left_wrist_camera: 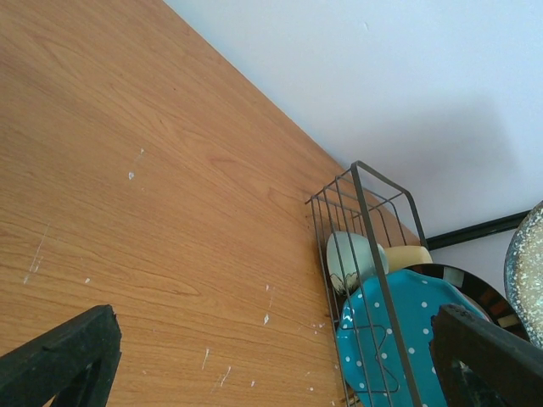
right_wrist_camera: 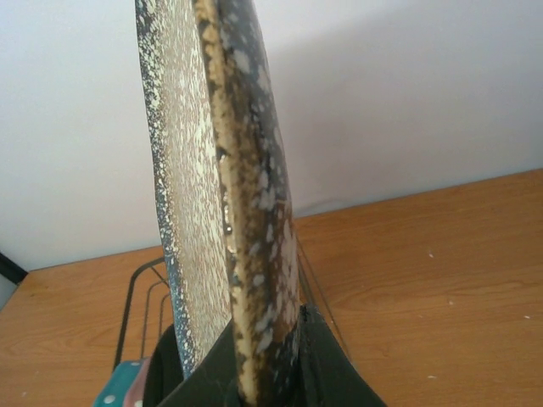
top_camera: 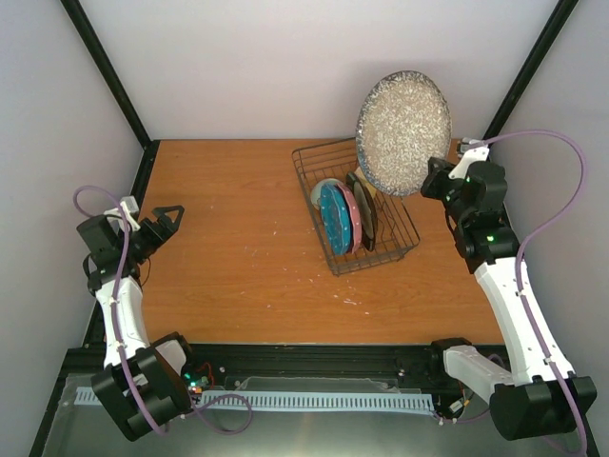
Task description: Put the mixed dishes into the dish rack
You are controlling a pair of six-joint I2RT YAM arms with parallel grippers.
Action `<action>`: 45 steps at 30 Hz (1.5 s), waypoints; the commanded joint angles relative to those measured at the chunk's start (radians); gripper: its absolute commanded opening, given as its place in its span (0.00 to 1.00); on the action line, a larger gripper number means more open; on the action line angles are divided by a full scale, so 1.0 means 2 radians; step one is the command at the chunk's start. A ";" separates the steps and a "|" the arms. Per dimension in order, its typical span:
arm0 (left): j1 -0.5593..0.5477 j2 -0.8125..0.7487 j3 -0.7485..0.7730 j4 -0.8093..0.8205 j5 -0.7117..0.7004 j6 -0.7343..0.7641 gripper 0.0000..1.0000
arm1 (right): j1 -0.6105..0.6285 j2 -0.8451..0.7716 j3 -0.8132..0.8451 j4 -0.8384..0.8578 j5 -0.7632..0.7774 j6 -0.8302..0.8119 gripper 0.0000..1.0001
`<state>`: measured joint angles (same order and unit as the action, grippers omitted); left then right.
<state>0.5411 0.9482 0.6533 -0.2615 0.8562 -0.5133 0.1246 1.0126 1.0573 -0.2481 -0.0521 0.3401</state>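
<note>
Grey speckled plate [top_camera: 403, 131] hangs upright above the dish rack [top_camera: 328, 157], pinched at its lower rim by your right tool [top_camera: 431, 180]; so narrow a grip may let it swing or strike the blue dotted plate [top_camera: 334, 217]. That rack also holds the pink-red dotted plate [top_camera: 354, 219], pale green bowl [left_wrist_camera: 352, 259] and yellow mug [left_wrist_camera: 409, 256]. Your left tool [top_camera: 169, 221] gapes empty over the worktop [top_camera: 228, 248].

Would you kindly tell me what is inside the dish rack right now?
The dish rack holds a blue dotted plate and pink-red dotted plate on edge, a pale green bowl and yellow mug. The grey speckled plate, held above, hides its far corner.
</note>
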 commanded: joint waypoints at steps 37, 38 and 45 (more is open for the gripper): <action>-0.001 -0.001 -0.004 0.006 -0.006 0.023 1.00 | -0.009 -0.151 -0.076 0.025 0.080 -0.132 0.03; 0.000 -0.002 -0.005 0.006 -0.005 0.024 1.00 | -0.009 -0.151 -0.076 0.023 0.079 -0.132 0.03; -0.001 -0.011 -0.008 0.001 -0.009 0.027 1.00 | -0.008 -0.156 -0.095 0.018 0.078 -0.122 0.03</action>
<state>0.5411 0.9485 0.6376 -0.2584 0.8379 -0.4862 0.1112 0.7578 0.8455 -0.4751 0.1139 0.0448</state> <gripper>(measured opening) 0.994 0.093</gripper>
